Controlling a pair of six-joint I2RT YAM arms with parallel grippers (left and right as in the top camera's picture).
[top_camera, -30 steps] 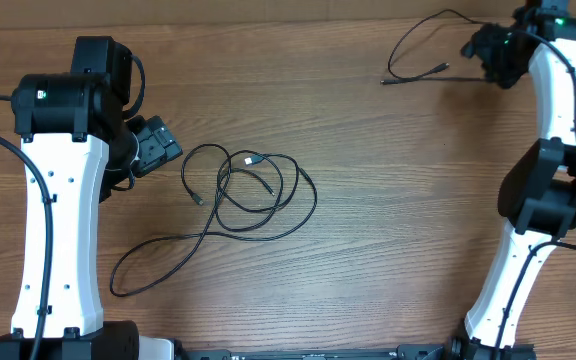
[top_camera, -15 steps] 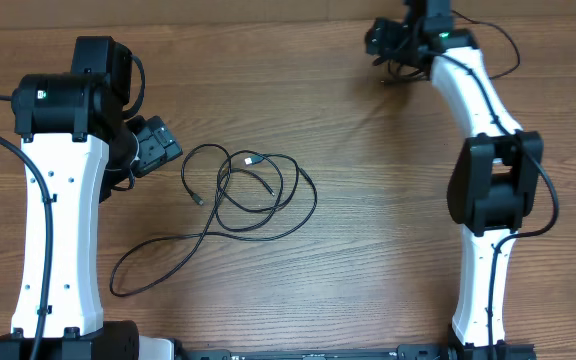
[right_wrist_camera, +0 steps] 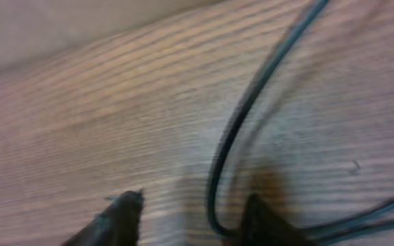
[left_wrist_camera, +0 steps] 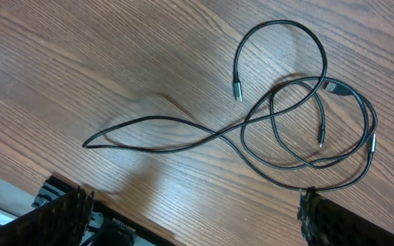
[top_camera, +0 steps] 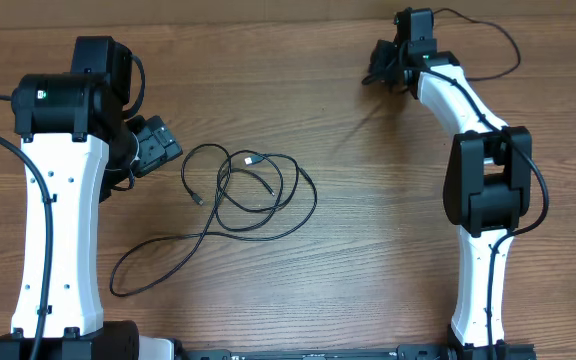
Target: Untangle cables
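Note:
A tangle of thin black cables (top_camera: 253,190) lies in loose overlapping loops at the table's middle, with one long loop trailing toward the front left. The left wrist view shows the same cables (left_wrist_camera: 323,85) and a silvery plug end (left_wrist_camera: 238,90). My left gripper (top_camera: 168,150) hovers just left of the tangle, wide open and empty (left_wrist_camera: 193,219). My right gripper (top_camera: 380,68) is at the far edge, low over the wood. Its fingers stand apart around a single black cord (right_wrist_camera: 252,96), which runs down between them close to the right fingertip (right_wrist_camera: 262,212). The picture is blurred.
A thin black loop (top_camera: 513,50) curves out to the right of the right arm by the table's far edge; I cannot tell whether it is a loose cable or the arm's own wire. Both arm bases stand at the near edge.
The right arm has swung left along the far edge, from the far right corner to over the separate cord, and its jaws have narrowed. The left arm and the tangle have not moved.

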